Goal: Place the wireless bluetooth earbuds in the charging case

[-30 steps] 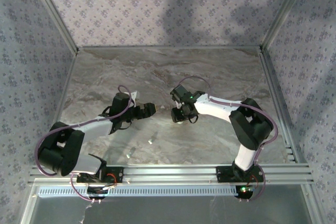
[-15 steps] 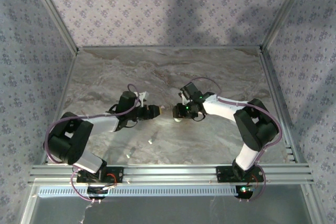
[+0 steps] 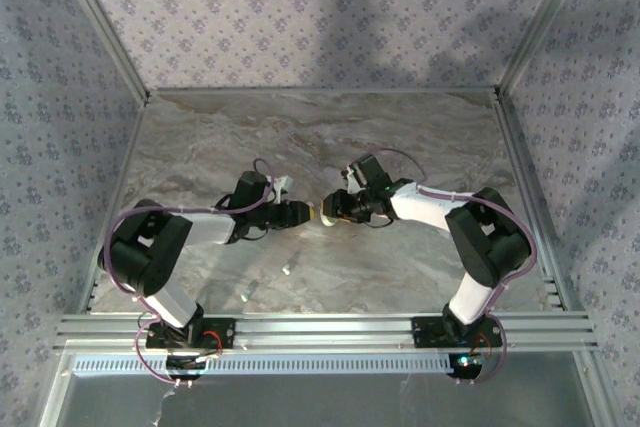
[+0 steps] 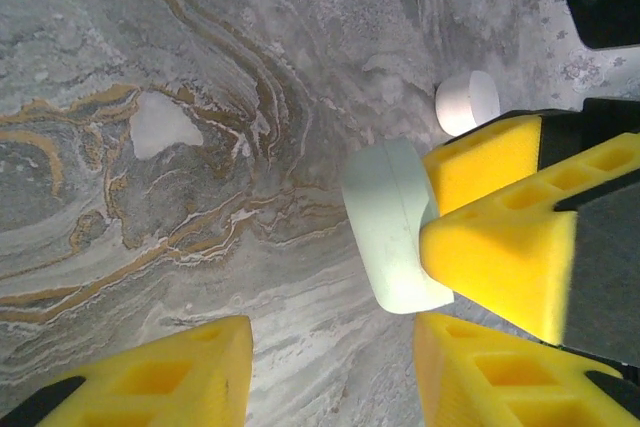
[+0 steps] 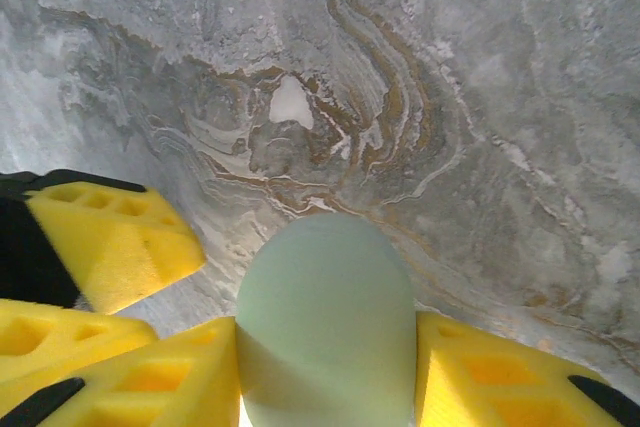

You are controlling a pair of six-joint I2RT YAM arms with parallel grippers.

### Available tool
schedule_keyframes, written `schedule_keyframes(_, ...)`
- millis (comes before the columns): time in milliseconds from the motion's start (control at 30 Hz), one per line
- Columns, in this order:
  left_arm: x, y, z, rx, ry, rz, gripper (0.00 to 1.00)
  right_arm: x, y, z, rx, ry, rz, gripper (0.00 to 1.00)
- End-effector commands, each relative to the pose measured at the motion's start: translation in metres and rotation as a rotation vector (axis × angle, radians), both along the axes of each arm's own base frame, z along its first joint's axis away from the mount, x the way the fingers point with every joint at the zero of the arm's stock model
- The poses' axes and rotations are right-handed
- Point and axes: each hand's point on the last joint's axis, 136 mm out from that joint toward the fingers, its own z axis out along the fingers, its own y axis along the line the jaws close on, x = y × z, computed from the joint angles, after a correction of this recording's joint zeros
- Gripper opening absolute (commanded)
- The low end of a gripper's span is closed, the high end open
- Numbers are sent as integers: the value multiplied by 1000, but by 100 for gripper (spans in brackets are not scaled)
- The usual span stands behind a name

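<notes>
The right end effector (image 5: 325, 352) pinches the mint case (image 5: 325, 287) while the left end effector (image 4: 330, 347) hovers beside it, spread and empty, so prying the lid open seems next.

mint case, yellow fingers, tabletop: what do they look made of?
mint case: likely moulded plastic; smooth, matte, even colour, with a thin seam around it.
yellow fingers: rigid plastic, maybe printed; matte, with recessed triangular pockets.
tabletop: marble look, grey with tan veins; stone or printed laminate, cannot tell.
</notes>
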Motion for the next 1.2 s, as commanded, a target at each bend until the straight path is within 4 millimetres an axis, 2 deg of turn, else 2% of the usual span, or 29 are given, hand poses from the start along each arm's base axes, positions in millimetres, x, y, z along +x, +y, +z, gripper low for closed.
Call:
schedule_keyframes(0,4,-12,12,-52,-22,-34,49,0,7,12,82,10,-6,43)
schedule_keyframes(333,3,-14,9,-55,-10,-40,54,-2,15,18,156,31,-10,43)
schedule_keyframes(633,5,-12,2,-30,8,-29,54,-5,21,23,218,49,-3,42)
schedule_keyframes(1167,9,-5,-11,17,46,0,54,-6,16,26,229,54,-13,41)
